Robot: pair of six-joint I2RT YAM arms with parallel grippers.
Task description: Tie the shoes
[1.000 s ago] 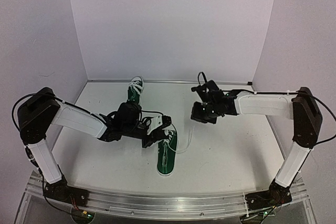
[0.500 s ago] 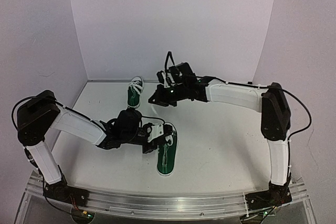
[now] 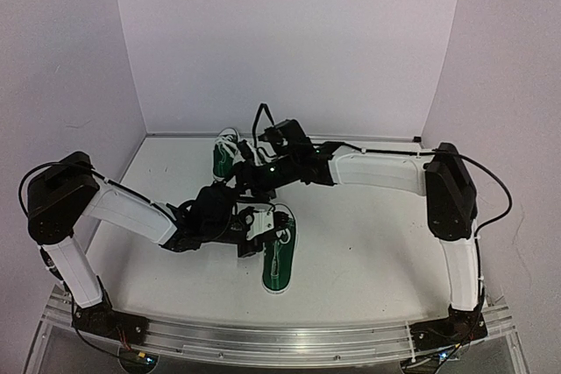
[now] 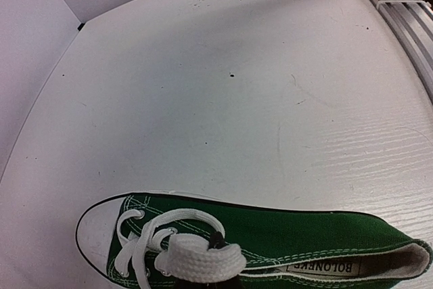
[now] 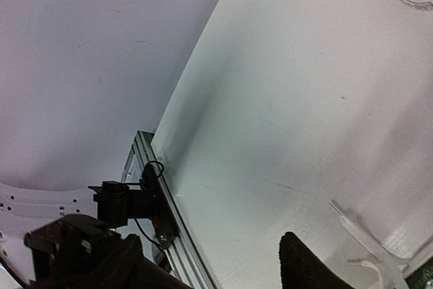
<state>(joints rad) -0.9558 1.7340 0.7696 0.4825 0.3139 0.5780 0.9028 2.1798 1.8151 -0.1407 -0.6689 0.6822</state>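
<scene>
White table (image 3: pixel 377 243), lilac walls (image 3: pixel 289 41); left end effector (image 3: pixel 266 228) pinching lace (image 4: pixel 199 262), right end effector (image 3: pixel 249 178) unclear

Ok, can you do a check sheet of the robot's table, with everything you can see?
Surface: white table, a few faint scuffs.
Job's things: two green shoes; near shoe by the left gripper, far shoe farther back.
Clutter: nothing seen.
Grippers: left gripper shut on the near shoe's white lace; right gripper hangs between the shoes, open or shut unclear.
Cables: black cable loops above the right wrist.
Surroundings: plain pale walls; metal rail at the near edge.
</scene>
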